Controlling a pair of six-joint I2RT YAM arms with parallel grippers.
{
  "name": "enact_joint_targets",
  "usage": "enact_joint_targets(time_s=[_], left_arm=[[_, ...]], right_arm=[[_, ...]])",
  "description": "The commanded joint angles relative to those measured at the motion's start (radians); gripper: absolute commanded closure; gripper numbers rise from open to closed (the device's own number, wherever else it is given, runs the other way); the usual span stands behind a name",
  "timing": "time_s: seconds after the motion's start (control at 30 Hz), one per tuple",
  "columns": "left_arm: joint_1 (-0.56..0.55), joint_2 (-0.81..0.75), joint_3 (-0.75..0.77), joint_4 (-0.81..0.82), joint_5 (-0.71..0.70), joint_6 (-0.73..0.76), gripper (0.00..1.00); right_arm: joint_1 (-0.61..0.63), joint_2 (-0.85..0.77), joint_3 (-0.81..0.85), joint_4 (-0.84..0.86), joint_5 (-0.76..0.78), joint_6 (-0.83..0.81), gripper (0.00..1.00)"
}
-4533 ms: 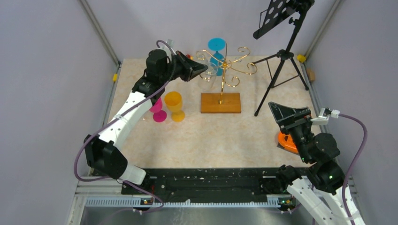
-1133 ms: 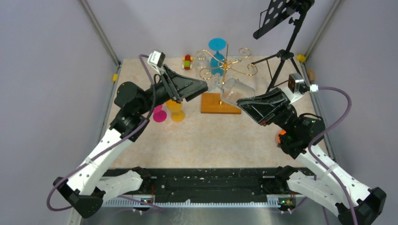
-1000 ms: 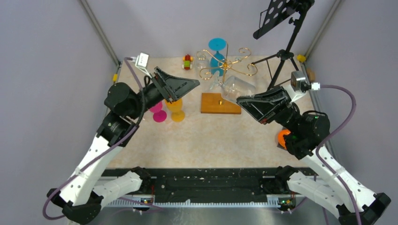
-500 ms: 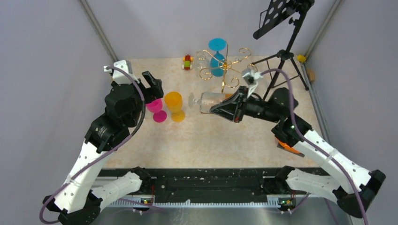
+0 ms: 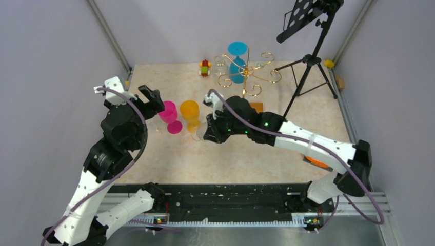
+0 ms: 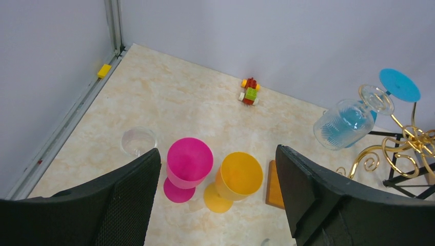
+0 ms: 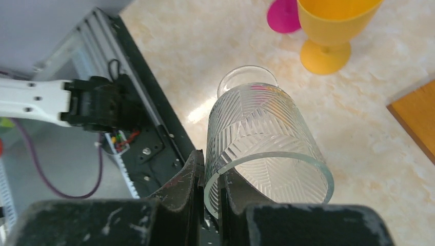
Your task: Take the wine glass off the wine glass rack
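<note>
Right-arm grasp: the clear wine glass [image 7: 261,138] was held away from the wine glass rack [image 5: 246,74], its bowl wall pinched at the rim between the closed fingers of the right gripper [image 7: 211,171], one finger inside and one outside. Its foot was pointed down at the table [image 7: 195,51] just beside the yellow goblet [image 7: 328,31]; contact with the table could not be told. The left gripper [image 6: 216,154] was held well apart, fingers spread wide and empty, above the pink goblet [image 6: 189,161], while a second clear glass [image 6: 341,123] and a blue glass [image 6: 399,84] were hung on the rack.
</note>
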Motion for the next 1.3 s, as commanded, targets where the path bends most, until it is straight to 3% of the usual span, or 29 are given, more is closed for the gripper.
enact_joint_targets(time_s=[0.0,0.17,0.43,0.93,1.27], left_arm=[[0.001,-0.061,-0.04,0.103,-0.026,0.03,0.15],[0.001,-0.075,-0.054,0.113,-0.012,0.033,0.15],[0.002,-0.092,-0.101,0.152,0.022,0.016,0.15],[0.001,-0.161,-0.086,0.183,-0.089,0.052,0.16],[0.002,-0.161,-0.078,0.171,-0.084,0.058,0.16]], right_arm=[[0.031,0.123,0.157,-0.14,0.183,-0.056,1.0],[0.03,0.311,0.255,-0.258,0.277,-0.085,1.0],[0.03,0.462,0.31,-0.297,0.327,-0.105,1.0],[0.031,0.587,0.426,-0.289,0.129,-0.082,1.0],[0.038,0.703,0.557,-0.33,0.139,-0.08,0.95]])
